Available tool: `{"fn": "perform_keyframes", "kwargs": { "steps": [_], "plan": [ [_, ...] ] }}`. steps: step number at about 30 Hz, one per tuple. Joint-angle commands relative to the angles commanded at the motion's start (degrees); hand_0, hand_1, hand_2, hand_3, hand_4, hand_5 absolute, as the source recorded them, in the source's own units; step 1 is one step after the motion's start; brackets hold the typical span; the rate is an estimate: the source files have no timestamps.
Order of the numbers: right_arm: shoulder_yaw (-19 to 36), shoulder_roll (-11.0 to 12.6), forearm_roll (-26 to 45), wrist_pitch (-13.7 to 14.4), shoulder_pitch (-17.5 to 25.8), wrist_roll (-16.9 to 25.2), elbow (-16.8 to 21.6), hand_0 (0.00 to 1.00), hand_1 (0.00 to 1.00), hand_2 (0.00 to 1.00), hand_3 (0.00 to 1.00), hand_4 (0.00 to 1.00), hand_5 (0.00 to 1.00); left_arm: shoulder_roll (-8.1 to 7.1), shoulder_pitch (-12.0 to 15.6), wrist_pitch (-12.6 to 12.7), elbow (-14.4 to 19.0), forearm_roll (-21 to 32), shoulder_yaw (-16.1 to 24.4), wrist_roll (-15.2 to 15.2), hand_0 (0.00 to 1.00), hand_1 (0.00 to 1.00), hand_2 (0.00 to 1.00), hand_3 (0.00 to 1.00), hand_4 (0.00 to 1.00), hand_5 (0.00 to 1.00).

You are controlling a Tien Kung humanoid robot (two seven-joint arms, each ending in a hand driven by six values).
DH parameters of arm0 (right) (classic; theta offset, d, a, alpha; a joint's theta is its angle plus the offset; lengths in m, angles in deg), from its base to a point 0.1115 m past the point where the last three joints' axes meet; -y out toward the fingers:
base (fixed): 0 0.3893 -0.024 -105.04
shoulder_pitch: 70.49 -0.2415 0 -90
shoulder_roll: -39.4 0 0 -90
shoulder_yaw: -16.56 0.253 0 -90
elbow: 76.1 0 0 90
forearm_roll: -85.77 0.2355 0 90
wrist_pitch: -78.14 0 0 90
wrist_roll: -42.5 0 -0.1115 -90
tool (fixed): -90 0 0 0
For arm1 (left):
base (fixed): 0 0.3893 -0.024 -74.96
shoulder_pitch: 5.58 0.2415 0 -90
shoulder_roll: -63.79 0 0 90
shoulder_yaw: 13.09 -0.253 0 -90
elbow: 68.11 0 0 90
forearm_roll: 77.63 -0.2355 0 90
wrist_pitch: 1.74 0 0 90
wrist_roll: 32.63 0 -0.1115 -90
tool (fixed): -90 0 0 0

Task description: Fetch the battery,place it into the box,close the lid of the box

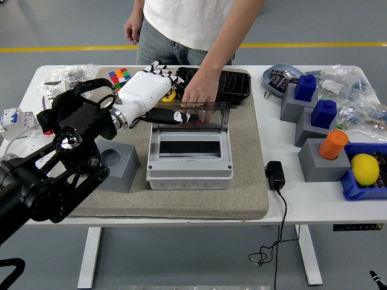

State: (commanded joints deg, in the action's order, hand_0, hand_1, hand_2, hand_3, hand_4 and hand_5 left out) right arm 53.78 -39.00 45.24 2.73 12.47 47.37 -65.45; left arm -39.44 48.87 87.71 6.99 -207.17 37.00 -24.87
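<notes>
Light is bright, even and diffuse, seemingly from overhead. Shadows are soft and short: a faint one lies under the table [314, 205]. The clear lid [202, 115] beside the fingers carries mild glare. Focus is sharp across the table. The near arm looks large and slightly stretched at the left edge.
</notes>
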Motion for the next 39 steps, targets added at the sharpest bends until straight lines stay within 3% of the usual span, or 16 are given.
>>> {"fn": "perform_keyframes", "kwargs": {
  "steps": [8,17,20,32,39],
  "plan": [
    [0.4,0.0,-0.3,0.0,0.0,0.0,0.0,0.787,0.734,0.722,0.758,0.998,0.998,-1.8,1.3,-1.2,2.8,1.2,-1.4,0.9,0.998,0.822,0.742,0.755,0.998,0.998],
    [0.6,0.1,-0.6,0.0,0.0,0.0,0.0,0.785,0.734,0.722,0.758,0.998,0.998,-4.77,2.9,-2.8,8.7,3.3,-3.9,2.4,0.998,0.816,0.738,0.751,0.998,0.998],
    [0.5,0.2,-0.6,0.0,0.0,0.0,0.0,0.785,0.734,0.722,0.758,0.998,0.998,-5.0,3.4,-3.3,9.9,3.8,-3.7,2.9,0.998,0.816,0.738,0.751,0.998,0.998],
    [0.4,0.1,-0.5,0.0,0.2,0.0,0.0,0.786,0.734,0.722,0.758,0.998,0.998,-5.27,5.9,-12.6,13.0,6.4,-1.2,10.8,0.998,0.823,0.744,0.751,0.998,0.998],
    [0.4,0.1,-0.6,0.0,0.4,0.0,0.0,0.785,0.734,0.722,0.758,0.998,0.998,-5.68,7.8,-14.3,16.6,6.3,0.6,12.0,0.998,0.831,0.749,0.754,0.998,0.998]
  ]
}}
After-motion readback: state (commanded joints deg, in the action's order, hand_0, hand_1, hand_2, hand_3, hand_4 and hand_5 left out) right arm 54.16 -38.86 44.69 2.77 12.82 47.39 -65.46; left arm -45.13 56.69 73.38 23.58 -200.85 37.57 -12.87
